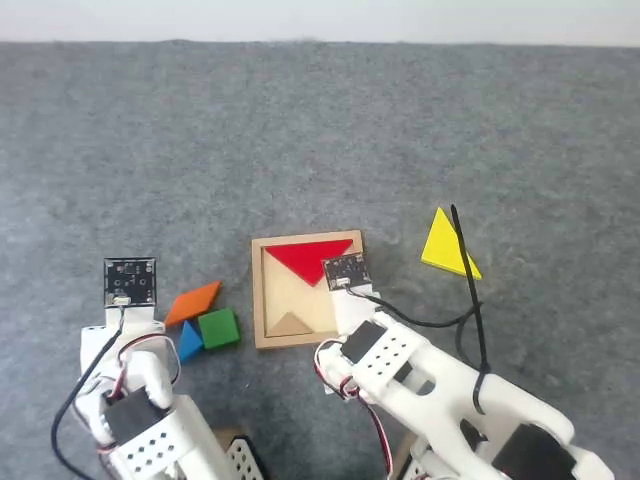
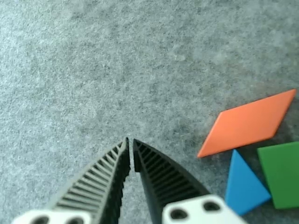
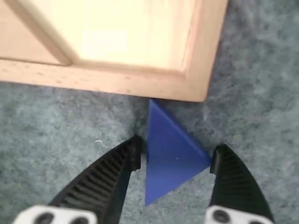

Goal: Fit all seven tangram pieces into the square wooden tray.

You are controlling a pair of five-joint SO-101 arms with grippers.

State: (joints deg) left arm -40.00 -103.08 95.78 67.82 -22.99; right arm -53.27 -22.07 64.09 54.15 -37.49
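The square wooden tray (image 1: 258,300) lies mid-table with a red triangle (image 1: 310,258) in its far part and a wood-coloured triangle (image 1: 290,325) at its near edge. In the right wrist view my right gripper (image 3: 177,154) is open, its fingers on either side of a dark blue triangle (image 3: 170,154) that lies flat on the carpet, just outside the tray's corner (image 3: 196,88). My left gripper (image 2: 130,141) is shut and holds nothing, hovering over bare carpet beside an orange parallelogram (image 2: 250,122), a small blue triangle (image 2: 243,184) and a green square (image 2: 282,172).
A yellow triangle (image 1: 447,245) lies alone to the right of the tray, with a black cable (image 1: 468,290) crossing beside it. The orange parallelogram (image 1: 192,302), blue triangle (image 1: 189,342) and green square (image 1: 219,328) cluster left of the tray. Grey carpet stretches beyond.
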